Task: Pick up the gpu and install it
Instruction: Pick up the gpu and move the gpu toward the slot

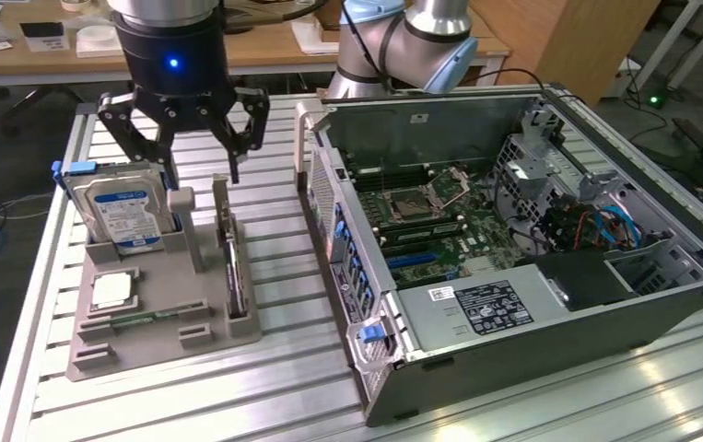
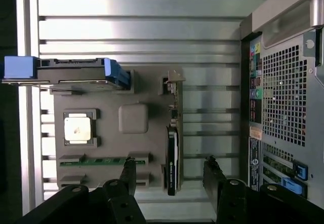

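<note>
The gpu [image 1: 233, 269] stands on edge in the right-hand slot of a grey holder [image 1: 155, 345], its silver bracket [image 1: 219, 195] at the far end. From the wrist view I see it edge-on as a thin dark card [image 2: 172, 155] with the bracket [image 2: 175, 82] beyond. My gripper [image 1: 201, 173] hangs open a little above the holder, near the card's bracket end, touching nothing. Seen from the wrist, the two black fingers [image 2: 127, 169] straddle the card's near end, and the gripper [image 2: 169, 165] holds nothing.
The holder also carries a hard drive with blue-white label [image 1: 123, 207], a processor chip [image 1: 111, 290] and a green memory stick [image 2: 101, 160]. An open computer case [image 1: 572, 341] lies at the exterior view's right, motherboard [image 1: 438, 230] exposed. All rests on a slatted aluminium table [image 1: 289, 387].
</note>
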Controlling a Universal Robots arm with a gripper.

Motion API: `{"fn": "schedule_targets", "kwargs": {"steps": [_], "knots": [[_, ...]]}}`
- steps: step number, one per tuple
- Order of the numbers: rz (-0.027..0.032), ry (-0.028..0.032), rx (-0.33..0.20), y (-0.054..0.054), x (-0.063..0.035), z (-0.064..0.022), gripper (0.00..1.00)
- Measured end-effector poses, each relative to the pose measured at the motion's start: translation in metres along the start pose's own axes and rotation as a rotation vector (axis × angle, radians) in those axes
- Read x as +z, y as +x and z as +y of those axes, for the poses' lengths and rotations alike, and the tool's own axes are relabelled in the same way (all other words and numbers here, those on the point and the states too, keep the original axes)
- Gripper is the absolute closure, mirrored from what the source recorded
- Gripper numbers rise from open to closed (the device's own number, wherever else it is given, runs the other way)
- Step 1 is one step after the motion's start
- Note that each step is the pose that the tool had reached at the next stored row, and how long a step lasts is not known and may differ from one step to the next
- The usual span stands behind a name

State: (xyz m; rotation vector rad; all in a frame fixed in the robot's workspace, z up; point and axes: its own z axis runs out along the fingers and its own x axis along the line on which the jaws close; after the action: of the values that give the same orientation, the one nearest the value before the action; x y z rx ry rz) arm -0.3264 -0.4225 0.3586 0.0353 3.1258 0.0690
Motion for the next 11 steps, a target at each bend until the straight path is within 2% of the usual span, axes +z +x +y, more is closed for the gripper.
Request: {"fn": "schedule_targets", "kwargs": {"steps": [5, 11], "knots": [[0.0011, -0.0004, -0.026, -0.0002, 0.0061, -0.0008, 0.35], [0.0013, -0.0004, -0.029, -0.0005, 0.0102, -0.0011, 0.35]]}}
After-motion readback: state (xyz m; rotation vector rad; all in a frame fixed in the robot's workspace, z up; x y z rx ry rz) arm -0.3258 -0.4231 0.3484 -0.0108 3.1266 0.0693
